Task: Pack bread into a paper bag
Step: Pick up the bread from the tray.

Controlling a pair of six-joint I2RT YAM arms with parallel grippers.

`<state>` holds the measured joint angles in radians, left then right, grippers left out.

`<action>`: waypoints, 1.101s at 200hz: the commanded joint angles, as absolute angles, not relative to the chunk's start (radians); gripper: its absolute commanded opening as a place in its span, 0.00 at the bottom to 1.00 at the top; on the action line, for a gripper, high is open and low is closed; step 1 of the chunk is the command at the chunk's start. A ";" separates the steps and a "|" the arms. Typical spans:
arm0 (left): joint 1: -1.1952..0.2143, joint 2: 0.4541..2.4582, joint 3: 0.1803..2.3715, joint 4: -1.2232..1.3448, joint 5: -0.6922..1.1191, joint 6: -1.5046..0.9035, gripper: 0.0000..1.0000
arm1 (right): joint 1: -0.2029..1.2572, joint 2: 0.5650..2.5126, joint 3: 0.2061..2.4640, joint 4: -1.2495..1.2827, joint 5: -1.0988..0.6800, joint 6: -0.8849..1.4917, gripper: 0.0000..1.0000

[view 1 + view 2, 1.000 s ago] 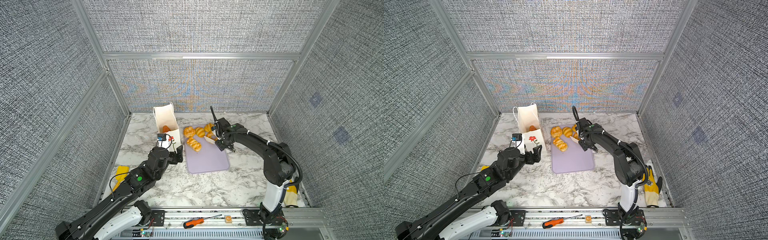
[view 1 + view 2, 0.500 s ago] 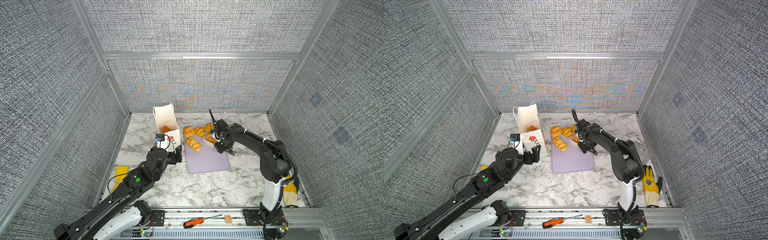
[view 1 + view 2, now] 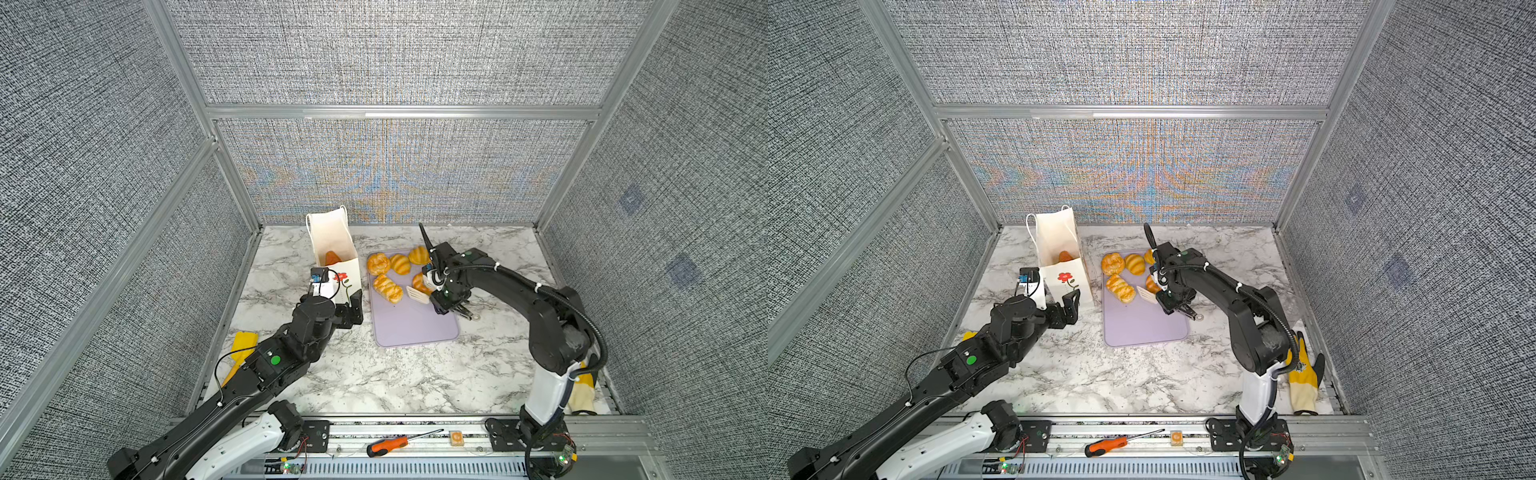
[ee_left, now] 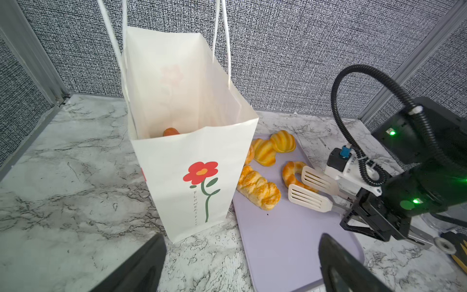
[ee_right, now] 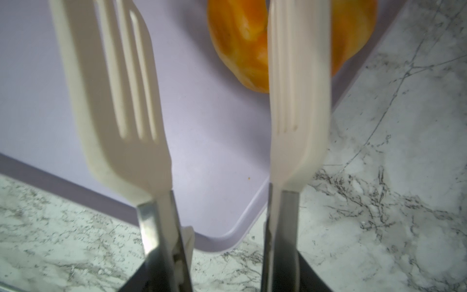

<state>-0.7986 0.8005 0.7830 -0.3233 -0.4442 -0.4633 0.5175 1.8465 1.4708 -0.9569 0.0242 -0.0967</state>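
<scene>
Operator: Since the earlier frame, what has been displaced?
Inspector: Right gripper (image 3: 445, 300) has been drawn nearer along the right edge of the tray (image 3: 415, 332), tongs (image 4: 309, 199) included. Left gripper (image 4: 241, 236) and bag (image 4: 192, 177) are found unmoved.
Operator: What is noted nearest the bases?
Inspector: A screwdriver (image 3: 386, 445) is laid on the front rail (image 3: 469, 426). A yellow glove (image 3: 1302, 382) is laid at the right edge of the table (image 3: 374, 382).
Operator: How are the left jaws set?
Inspector: They are held wide apart; nothing is gripped. The gripper is stationed just in front of the bag.
Operator: And the right jaws?
Inspector: They are clamped on the steel handles of the tongs. The white blades are held apart above the tray, and a croissant (image 4: 290, 172) is located at their tips; whether it is touched cannot be determined.
Operator: Where is the bread (image 3: 1134, 264) located?
Inspector: One orange-brown triangle (image 3: 331, 257) is seen inside the bag, which is stood upright and open just left of the tray. Five pieces are left on the far half of the tray: a braided roll (image 3: 387, 289) nearest, the croissant beside it, then a bun (image 3: 378, 263) and two striped rolls (image 3: 400, 264) at the far edge.
</scene>
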 commanded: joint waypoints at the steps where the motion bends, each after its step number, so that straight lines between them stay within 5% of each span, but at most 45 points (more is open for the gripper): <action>1: -0.799 0.809 0.789 -0.324 -0.445 -0.445 0.96 | 0.521 1.807 1.456 -0.995 0.026 -0.056 0.56; 220: -0.799 0.783 0.769 -0.341 -0.465 -0.448 0.96 | 0.590 1.978 1.647 -1.056 0.218 -0.085 0.57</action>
